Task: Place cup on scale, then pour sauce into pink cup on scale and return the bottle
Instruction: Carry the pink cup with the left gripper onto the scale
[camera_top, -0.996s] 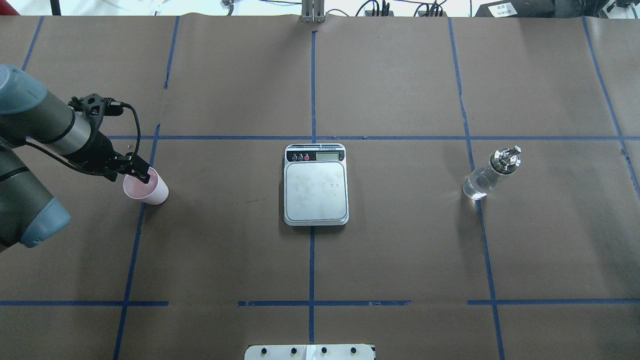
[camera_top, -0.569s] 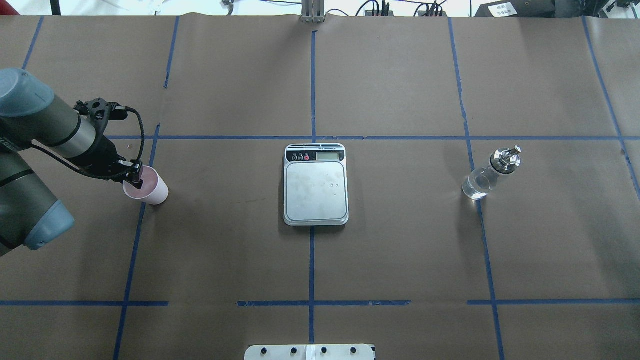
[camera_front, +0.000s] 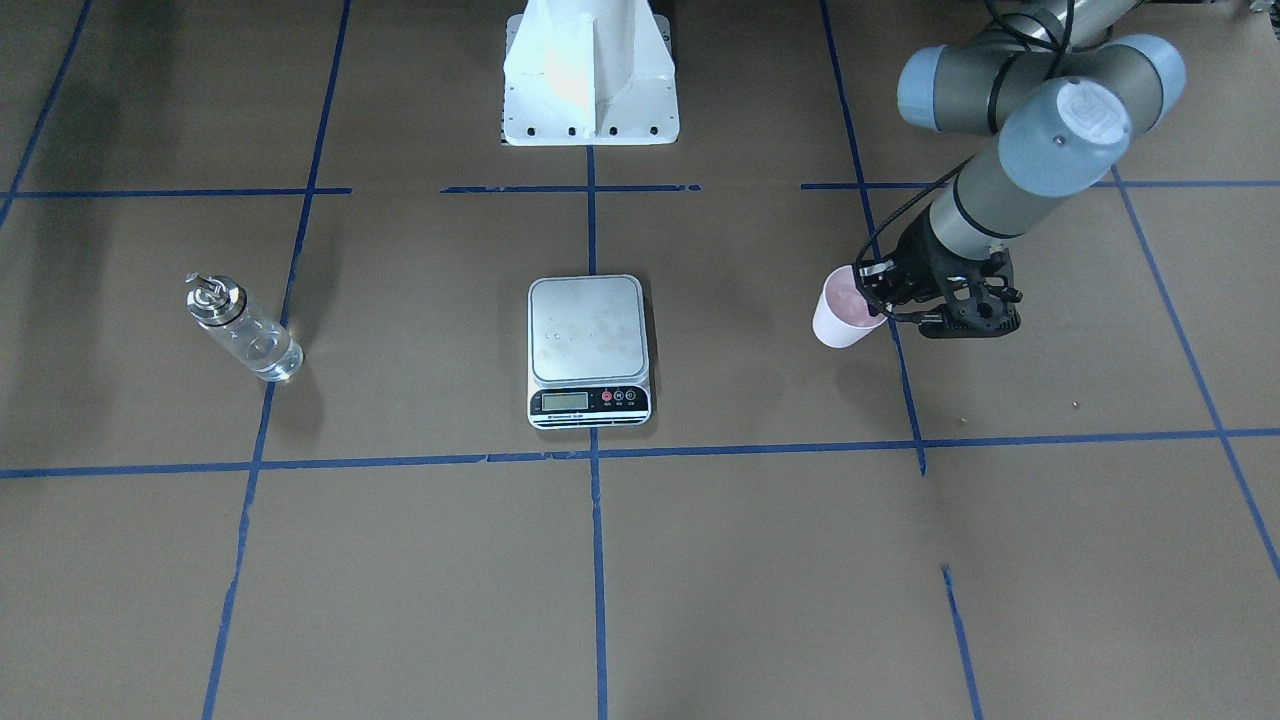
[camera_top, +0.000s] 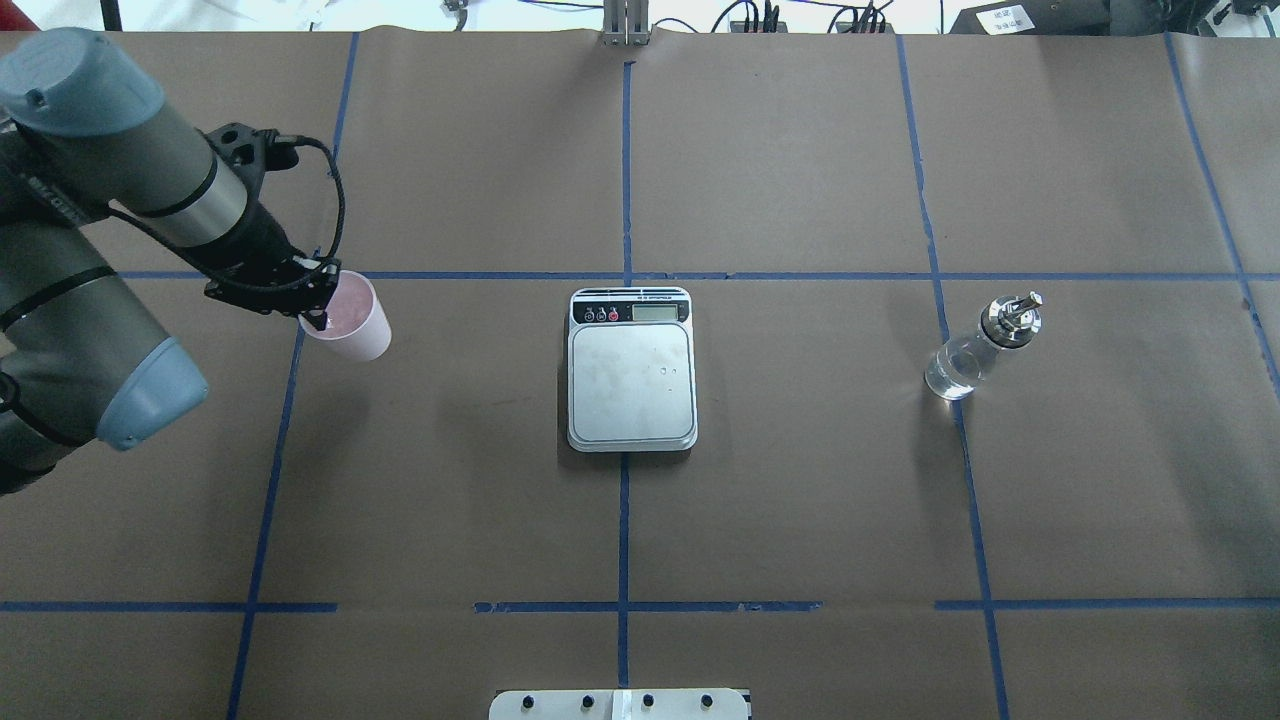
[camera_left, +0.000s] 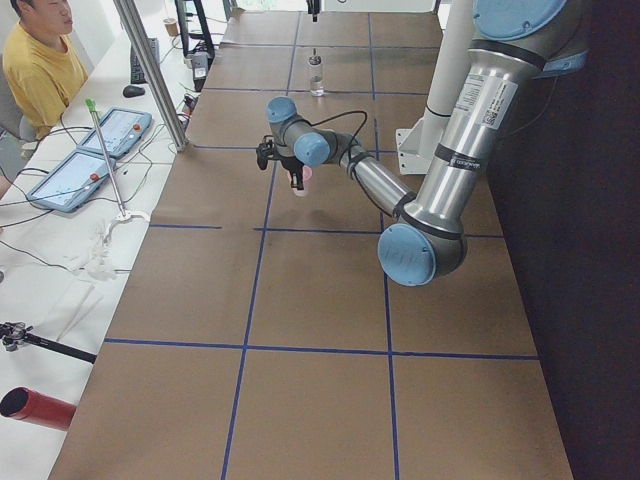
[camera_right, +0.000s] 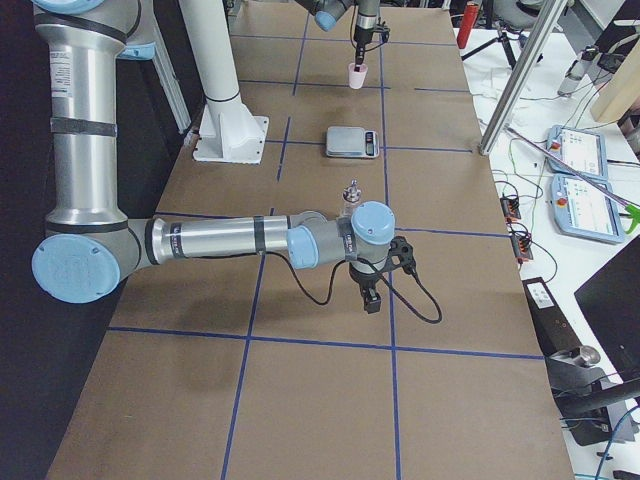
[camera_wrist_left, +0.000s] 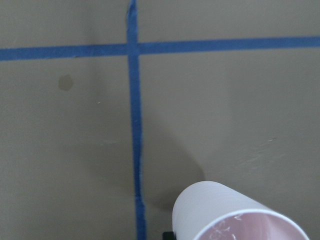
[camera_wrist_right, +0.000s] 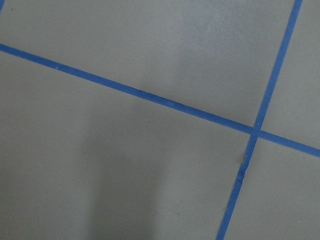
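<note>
My left gripper (camera_front: 873, 291) grips the rim of the cup (camera_front: 838, 322), its fingers closed over the edge of the pink mouth. The cup is in the air, near a blue tape line (camera_front: 905, 390) on the brown table (camera_front: 760, 560). The scale (camera_front: 588, 350) lies well apart from the cup, in the middle of the table, with its display strip facing away from my white base (camera_front: 588, 75). The bottle (camera_front: 240, 330) stands upright about level with the scale, on my right side.

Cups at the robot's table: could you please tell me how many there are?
1. The pink cup is pinched at its rim by the left gripper, on the robot's left of the scale, not on it. Nothing in view could hide another.
</note>
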